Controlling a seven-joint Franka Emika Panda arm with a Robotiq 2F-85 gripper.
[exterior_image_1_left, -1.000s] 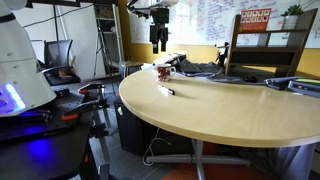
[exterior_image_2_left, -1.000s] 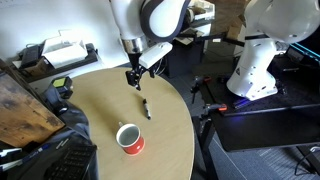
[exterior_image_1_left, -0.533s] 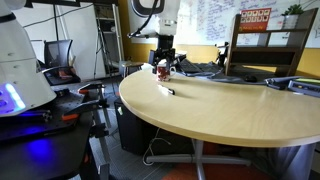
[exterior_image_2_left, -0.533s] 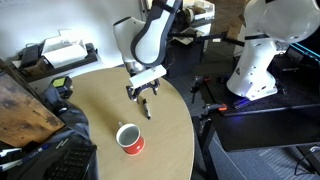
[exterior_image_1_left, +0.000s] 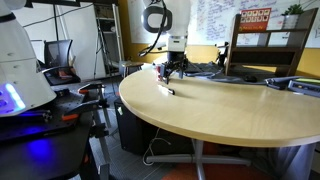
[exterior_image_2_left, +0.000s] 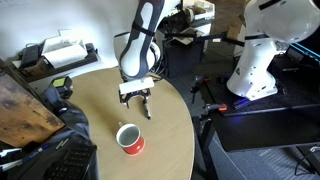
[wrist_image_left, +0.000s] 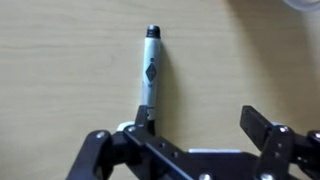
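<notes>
The gripper has its jaws spread wide and it holds nothing; between the two fingers only bare wood is seen. It hangs low over the table, with the fingers pointing down to the surface. In the wrist view a marker lies flat on the wood just in front of the gripper. Its body is light, with a dark tip on the far end. The near end of the marker reaches the finger on the left side of this picture and not the middle of the gap. Whether that finger touches it, I cannot tell.

In an exterior view the gripper stands just above the marker, near the edge of the round table. A red mug stands upright on the same table, near the marker but apart from it. In an exterior view from the low side, the gripper comes down close over the marker, which lies on the light wooden table
</notes>
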